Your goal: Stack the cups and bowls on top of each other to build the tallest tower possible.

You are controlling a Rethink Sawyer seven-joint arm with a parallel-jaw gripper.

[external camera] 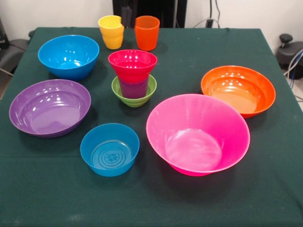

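Gripper just a dark shape at the top edge, so no telling how far open or what it carries. Centre of the frame: tower [133,80] standing three pieces high — green bowl [134,97] at the bottom, purple cup [133,88] seated upright in it, red bowl [132,64] perched on the cup's mouth, rim up. Just above that, near the top edge: yellow cup [111,31] and orange cup [147,32] side by side on the cloth, close but apart, both upright and both off the pile. Upper left: mid-sized blue bowl [68,56], open side up. Below it at mid-left: purple bowl [50,107], wide and shallow, empty. Lower centre, slightly left: small blue bowl [110,149], just beneath the stack, empty, ringed base showing inside. Right of that, filling the lower right: big pink bowl [198,134], largest of the lot, near the green bowl but not touching. Mid-right: orange bowl [238,90], just above the pink rim. All resting on the dark green tablecloth [42,198].
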